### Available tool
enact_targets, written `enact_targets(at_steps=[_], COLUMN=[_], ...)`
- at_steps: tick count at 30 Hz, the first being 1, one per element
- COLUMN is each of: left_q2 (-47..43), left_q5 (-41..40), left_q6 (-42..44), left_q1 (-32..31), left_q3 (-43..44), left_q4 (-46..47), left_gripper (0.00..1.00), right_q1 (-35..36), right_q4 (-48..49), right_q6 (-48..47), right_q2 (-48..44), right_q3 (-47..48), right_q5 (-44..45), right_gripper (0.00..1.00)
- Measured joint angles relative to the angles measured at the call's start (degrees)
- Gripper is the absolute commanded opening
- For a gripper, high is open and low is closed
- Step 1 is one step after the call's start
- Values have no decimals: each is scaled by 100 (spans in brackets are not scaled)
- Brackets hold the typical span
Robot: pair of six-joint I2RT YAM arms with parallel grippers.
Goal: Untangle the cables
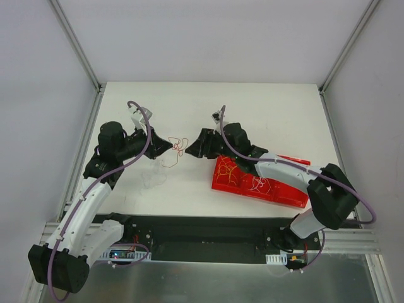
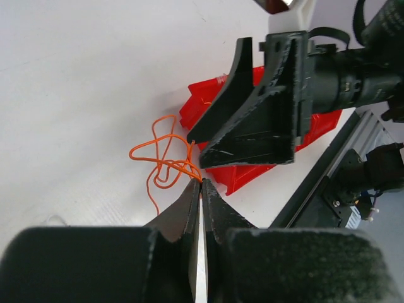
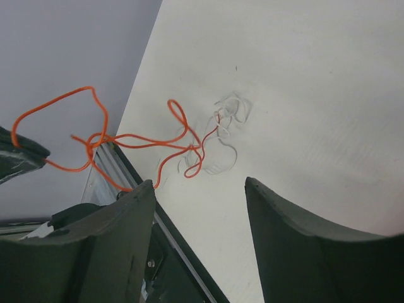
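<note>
The white table is bare at its far end. Mid-table, the left gripper has its jaws pinched together on the orange cable. The right gripper waits beside the loops, jaws apart and empty. I'd call this the pulling-apart step: the right gripper must close on a free loop, then draw away gently. The right wrist view shows a pale strand lying underneath. The overhead view shows more strands in the red tray.

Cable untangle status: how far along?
Done: strands lie in the red tray. In hand: left gripper shut on the looped orange cable, right gripper open beside it. Left: pull those loops apart, then deal with the white strand on the table.
</note>
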Motion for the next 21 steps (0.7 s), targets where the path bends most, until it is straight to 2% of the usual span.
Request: enact_targets(at_steps=[2, 5, 6, 8, 12, 15, 21], left_q2=[-2, -9, -11, -17, -83, -144, -155], left_q5=[107, 195, 229, 258, 260, 243, 219], left_q6=[-44, -107, -122, -133, -153, -195, -260], left_q1=[0, 0, 0, 0, 0, 0, 0], left_q3=[-22, -39, -39, -39, -55, -90, -105], left_q4=[90, 129, 155, 208, 254, 258, 258], left_gripper=[0, 0, 0, 0, 0, 0, 0], right_q1=[26, 68, 81, 107, 400, 743, 1147], right_q4=[203, 444, 516, 638, 1189, 1563, 2793], right_q6=[92, 173, 195, 249, 208, 170, 203], right_q2=[155, 356, 391, 435, 463, 595, 1493], right_q3=[0, 0, 0, -2, -280, -461, -557], right_q5=[-15, 48, 83, 166, 549, 750, 1078], right_gripper=[52, 37, 37, 41, 55, 58, 62])
